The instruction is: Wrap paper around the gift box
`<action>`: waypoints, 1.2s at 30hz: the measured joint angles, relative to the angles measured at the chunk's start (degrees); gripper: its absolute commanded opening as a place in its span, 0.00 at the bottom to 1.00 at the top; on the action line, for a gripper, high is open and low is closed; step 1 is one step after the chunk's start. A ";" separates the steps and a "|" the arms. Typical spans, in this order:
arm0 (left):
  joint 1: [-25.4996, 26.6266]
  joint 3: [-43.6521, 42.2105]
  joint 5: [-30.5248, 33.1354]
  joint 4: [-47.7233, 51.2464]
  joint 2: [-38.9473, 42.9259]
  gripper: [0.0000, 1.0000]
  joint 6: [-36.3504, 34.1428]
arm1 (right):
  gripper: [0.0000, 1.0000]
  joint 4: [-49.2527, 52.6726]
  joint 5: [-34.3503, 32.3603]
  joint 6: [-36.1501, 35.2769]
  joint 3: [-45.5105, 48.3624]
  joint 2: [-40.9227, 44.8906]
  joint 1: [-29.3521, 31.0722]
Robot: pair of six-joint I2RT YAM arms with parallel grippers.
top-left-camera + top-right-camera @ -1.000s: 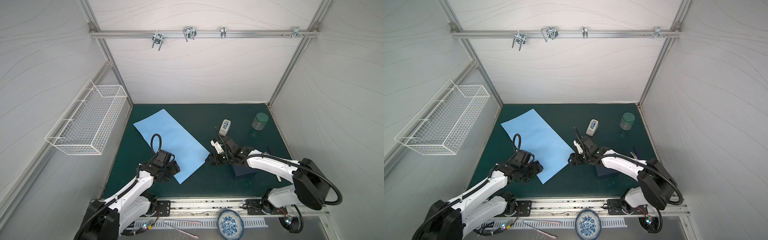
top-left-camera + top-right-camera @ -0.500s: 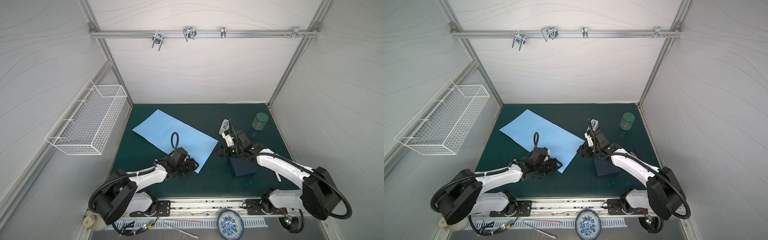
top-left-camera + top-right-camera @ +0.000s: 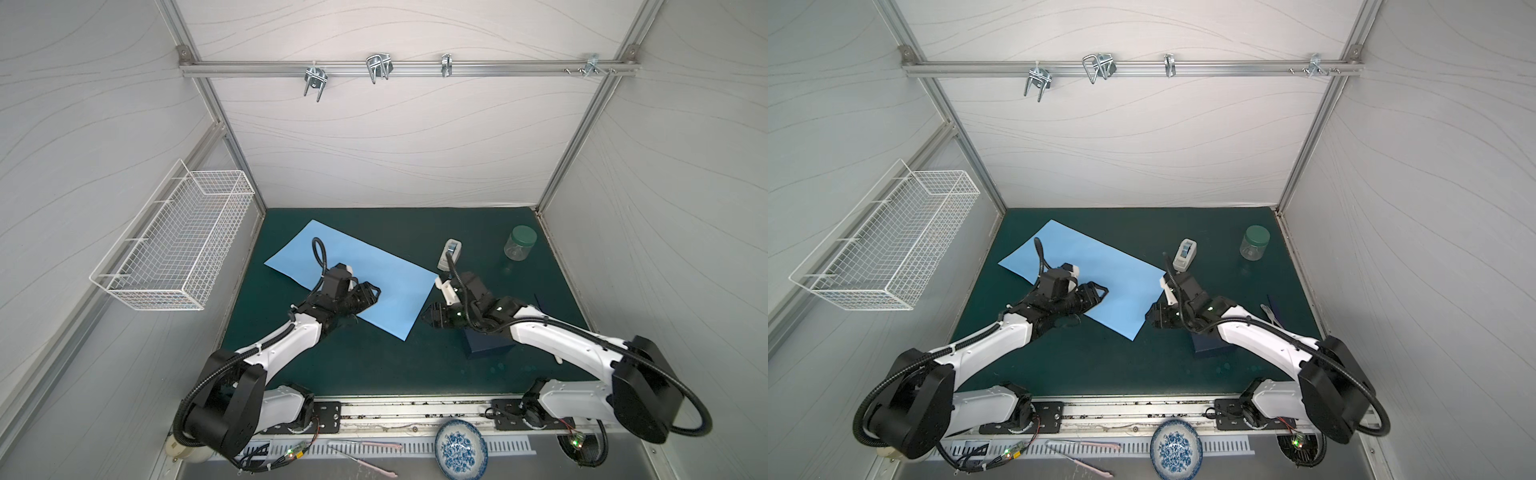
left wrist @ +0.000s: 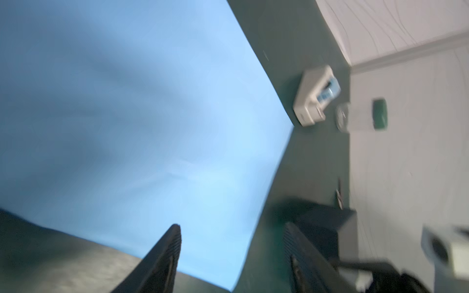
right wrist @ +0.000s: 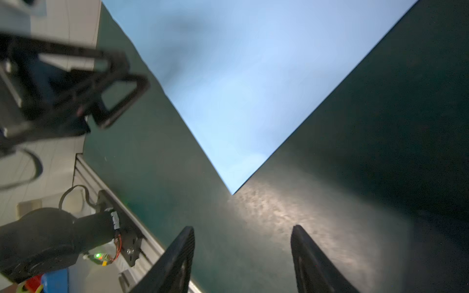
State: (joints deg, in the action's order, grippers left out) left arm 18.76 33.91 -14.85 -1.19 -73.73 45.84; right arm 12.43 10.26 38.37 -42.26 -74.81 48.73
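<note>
The paper (image 3: 386, 286) lies flat on the mat (image 3: 374, 374), light side up, left of the middle. The box (image 3: 488, 347) sits apart from it, near the front on the right, partly under the right arm. None of the box is on the paper yet.

The left gripper (image 3: 372, 291) hangs over the near side of the paper, fingers wide, holding nothing. The right gripper (image 3: 432, 320) is low, just beside the paper's right edge, fingers wide and empty too.

I think the job now is to get the paper into a good spot for the box. Grab only the thin edge. Pull slowly, so the paper does not crease or tear. Keep clear of the tape holder (image 3: 451, 253) behind.
</note>
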 measured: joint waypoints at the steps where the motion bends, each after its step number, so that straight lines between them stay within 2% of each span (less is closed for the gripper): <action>1: -1.66 1.51 -0.04 0.94 -2.23 0.66 -0.76 | 0.61 -1.20 -0.24 1.97 0.17 -1.60 2.08; 6: -7.26 8.90 -2.03 -0.15 -14.01 0.64 -2.67 | 0.60 -6.99 -1.29 9.92 1.03 -8.41 6.64; 12: -8.85 9.66 -2.93 -1.46 -20.39 0.64 -3.87 | 0.60 -12.52 -2.58 15.12 1.09 -14.36 6.75; 26: -8.96 4.85 -3.80 -8.41 -19.28 0.64 -4.33 | 0.54 -30.58 -3.10 23.47 3.89 -20.41 6.78; 36: -8.96 4.46 -3.80 -8.37 -18.86 0.64 -5.20 | 0.57 -42.93 -7.54 27.06 9.40 -20.57 7.52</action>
State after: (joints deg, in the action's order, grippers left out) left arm 9.80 38.37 -18.65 -9.56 -92.60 40.64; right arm -30.50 2.72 65.43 -32.86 -95.37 56.25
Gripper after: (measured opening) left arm 0.643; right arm 0.557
